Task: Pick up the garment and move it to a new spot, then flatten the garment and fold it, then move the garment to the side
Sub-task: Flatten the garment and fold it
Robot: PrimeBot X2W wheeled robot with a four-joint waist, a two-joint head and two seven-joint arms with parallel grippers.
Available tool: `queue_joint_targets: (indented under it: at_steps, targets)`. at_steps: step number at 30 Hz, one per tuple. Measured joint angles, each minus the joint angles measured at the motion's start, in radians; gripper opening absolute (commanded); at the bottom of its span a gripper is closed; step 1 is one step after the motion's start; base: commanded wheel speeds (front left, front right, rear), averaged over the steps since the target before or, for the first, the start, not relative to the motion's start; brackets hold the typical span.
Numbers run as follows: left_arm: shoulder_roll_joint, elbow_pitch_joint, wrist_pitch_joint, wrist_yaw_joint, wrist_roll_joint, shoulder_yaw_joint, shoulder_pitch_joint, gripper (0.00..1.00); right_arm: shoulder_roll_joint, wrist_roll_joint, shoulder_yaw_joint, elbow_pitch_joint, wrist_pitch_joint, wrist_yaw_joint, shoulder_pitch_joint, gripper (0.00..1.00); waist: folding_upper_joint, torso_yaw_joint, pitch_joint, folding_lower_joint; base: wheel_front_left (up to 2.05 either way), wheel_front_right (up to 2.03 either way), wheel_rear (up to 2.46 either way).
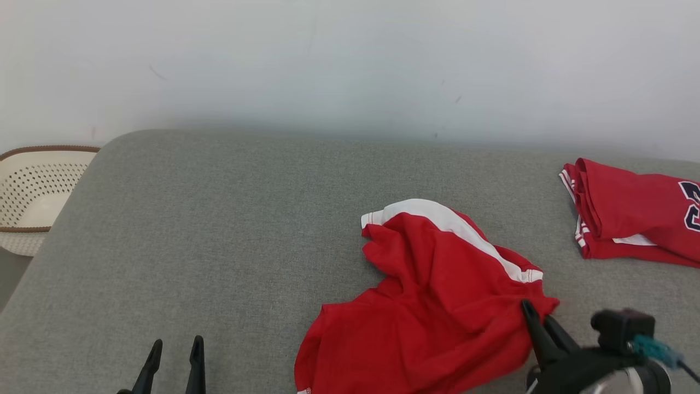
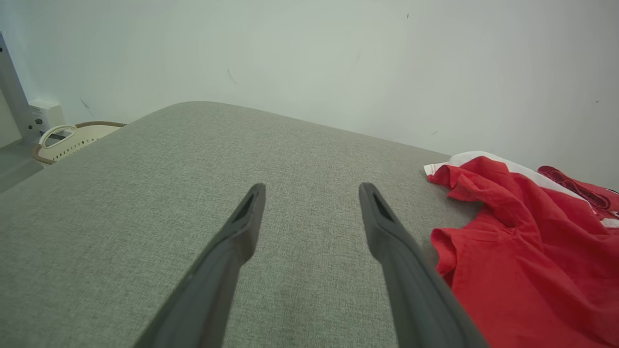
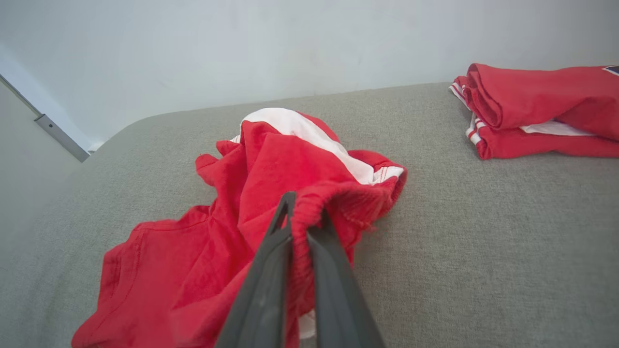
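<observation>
The garment (image 1: 432, 295) is a crumpled red piece with a white stripe, lying right of centre on the grey padded surface (image 1: 219, 230). My right gripper (image 1: 533, 314) is shut on its right edge; in the right wrist view the two dark fingers (image 3: 271, 261) pinch a ribbed red band of the garment (image 3: 271, 159) between them. My left gripper (image 1: 174, 350) stands open at the lower left, well left of the cloth. In the left wrist view its fingers (image 2: 387, 227) are spread over bare grey fabric, with the garment (image 2: 527, 251) to their right.
A second red garment (image 1: 634, 213), folded, with white trim and dark lettering, lies at the far right near the back edge. A cream perforated basket (image 1: 38, 191) stands off the surface's left end. A pale wall runs behind.
</observation>
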Motion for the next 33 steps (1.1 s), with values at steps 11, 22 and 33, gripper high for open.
queue_joint_targets:
  at_steps: [11,22,33]
  targets:
    - [-0.011,0.020,0.000,-0.017,0.006,-0.017,-0.012,1.00,-0.045,0.035,0.077,0.338,-0.024,0.000,-0.306,0.00,0.0000,0.042,0.000,0.0000,0.00,0.00,0.00]
    - [-0.019,0.044,0.000,-0.028,0.009,-0.023,-0.018,1.00,-0.056,0.028,0.129,0.703,-0.123,0.000,-0.485,0.14,0.0000,0.084,0.004,0.0001,0.00,0.00,0.00]
    - [-0.026,0.046,0.000,-0.031,0.013,-0.015,-0.015,1.00,-0.056,0.119,0.138,0.687,-0.258,0.000,-0.451,1.00,0.0000,0.057,-0.014,0.0000,0.00,0.00,0.00]
